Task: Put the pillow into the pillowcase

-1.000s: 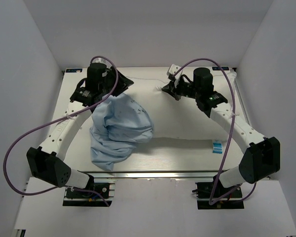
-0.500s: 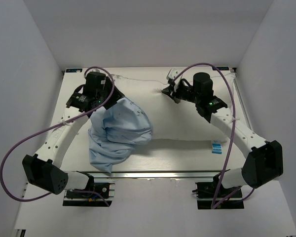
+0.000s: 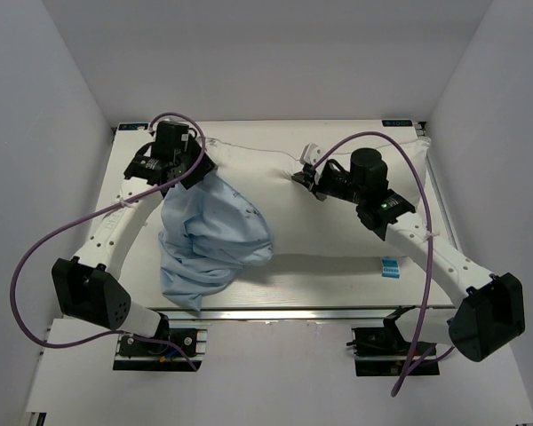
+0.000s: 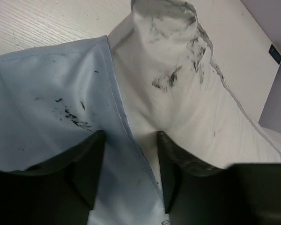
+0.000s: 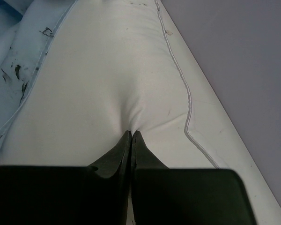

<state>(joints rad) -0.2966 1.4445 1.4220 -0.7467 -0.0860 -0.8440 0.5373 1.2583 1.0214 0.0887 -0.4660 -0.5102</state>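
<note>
White-walled bay, worktop (image 3: 293, 288) | pillow (image 3: 329, 222) along far edge | pillowcase (image 3: 215, 231) bunched at left end, hem overlapping pillow, far-left corner bare | my left gripper (image 4: 129, 140) parted astride hem, grasping nothing | right gripper (image 5: 132, 133) pinching pillow | most insertion left, I'd judge

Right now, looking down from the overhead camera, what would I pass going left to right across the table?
Bunched light-blue pillowcase → right gripper, pinching the white pillow → small blue tag.
</note>
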